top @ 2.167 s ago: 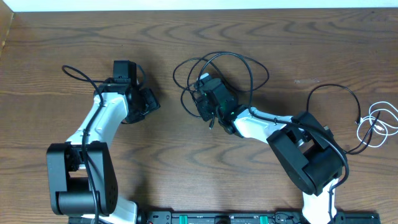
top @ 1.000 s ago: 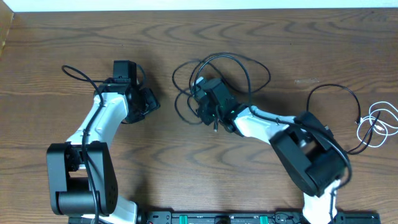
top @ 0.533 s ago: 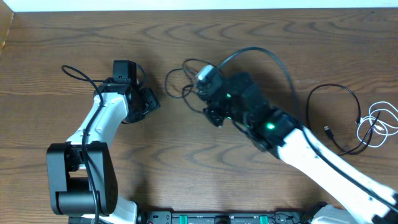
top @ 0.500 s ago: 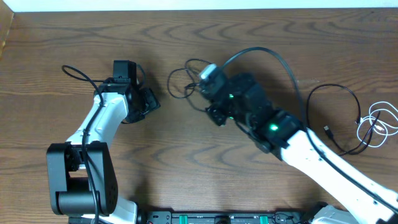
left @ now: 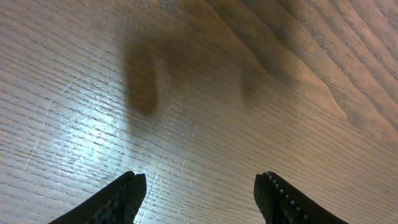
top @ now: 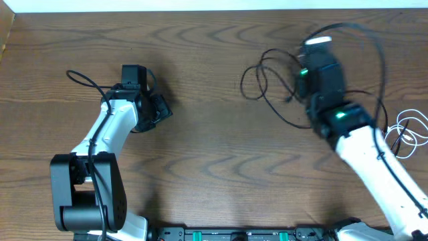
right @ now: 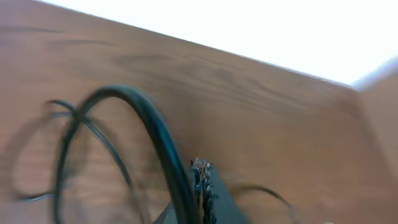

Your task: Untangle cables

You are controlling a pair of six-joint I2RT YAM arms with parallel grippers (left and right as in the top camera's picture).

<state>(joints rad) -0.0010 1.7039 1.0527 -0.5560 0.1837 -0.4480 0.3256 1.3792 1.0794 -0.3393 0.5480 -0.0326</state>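
A tangle of thin black cables lies in loops right of the table's middle, trailing toward my right gripper. That gripper is lifted and points at the far edge. In the right wrist view my right gripper is shut, with a black cable running up along its fingers and arching left to blurred loops on the wood. A white cord lies coiled at the right edge. My left gripper rests at the left, beside a loop of thin black wire. In its own view the left gripper is open over bare wood.
A thick black cable arcs over the right wrist toward the right edge. A thin black wire loops beside the left arm. The wooden table's far edge meets a white wall. The arm bases stand along the near edge.
My right arm has swung from the table's middle to the far right and risen, dragging the black cable tangle with it. The left arm has not moved.
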